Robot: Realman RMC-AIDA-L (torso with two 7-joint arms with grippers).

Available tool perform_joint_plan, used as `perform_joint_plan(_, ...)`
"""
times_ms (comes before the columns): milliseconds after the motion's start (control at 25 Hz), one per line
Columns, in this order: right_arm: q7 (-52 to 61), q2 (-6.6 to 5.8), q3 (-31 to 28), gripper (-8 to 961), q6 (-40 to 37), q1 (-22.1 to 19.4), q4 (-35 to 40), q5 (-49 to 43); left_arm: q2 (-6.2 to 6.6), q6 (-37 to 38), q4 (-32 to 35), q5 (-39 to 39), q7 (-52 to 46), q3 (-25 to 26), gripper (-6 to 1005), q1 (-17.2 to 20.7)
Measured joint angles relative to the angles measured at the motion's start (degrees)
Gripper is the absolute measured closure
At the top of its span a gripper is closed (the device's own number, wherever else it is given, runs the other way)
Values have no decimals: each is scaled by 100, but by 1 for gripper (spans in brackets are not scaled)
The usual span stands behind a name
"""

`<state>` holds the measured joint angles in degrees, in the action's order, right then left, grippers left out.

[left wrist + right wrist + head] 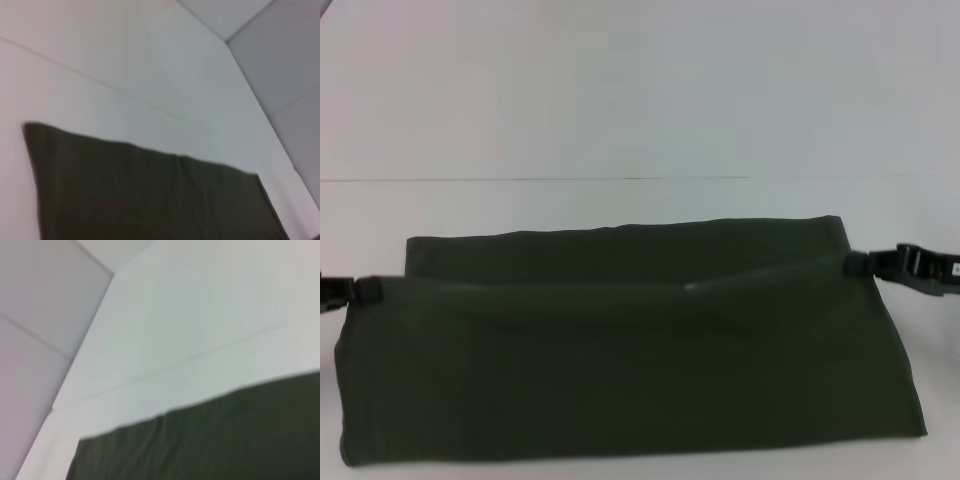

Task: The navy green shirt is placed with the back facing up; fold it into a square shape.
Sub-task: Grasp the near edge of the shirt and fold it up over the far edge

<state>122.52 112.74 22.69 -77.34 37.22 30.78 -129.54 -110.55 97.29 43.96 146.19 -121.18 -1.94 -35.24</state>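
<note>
The navy green shirt (630, 370) lies as a wide dark olive band across the near part of the white table (620, 120). Its upper layer is pulled taut between my two grippers, and a far strip of it lies flat behind. My left gripper (360, 292) is shut on the shirt's left corner at the picture's left edge. My right gripper (862, 264) is shut on the right corner, slightly farther away than the left one. The shirt also shows in the left wrist view (150, 200) and in the right wrist view (225, 440); neither shows its own fingers.
A thin seam (540, 179) runs across the table beyond the shirt. The wrist views show grey wall panels (280, 55) past the table's far edge.
</note>
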Motion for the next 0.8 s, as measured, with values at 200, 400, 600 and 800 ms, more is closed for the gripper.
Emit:
perform_joint_plan(200,-99,186,26,922,549,94,-23,334,-76,-514,-141,-496,40,-75,954,49)
perform_joint_plan(400,-192,350,27,922,894,190,-7,556,-174,-1047,-251,-837,117,-221,954,51)
perform_joint_plan(600,-306,437,32,921,1170,259,-33,810,-256,-1432,-272,-1178,161,-523,954,7)
perform_joint_plan(800,-309,486,45,921,1491,331,-39,894,-323,-1930,-282,-1506,170,-823,953,-9)
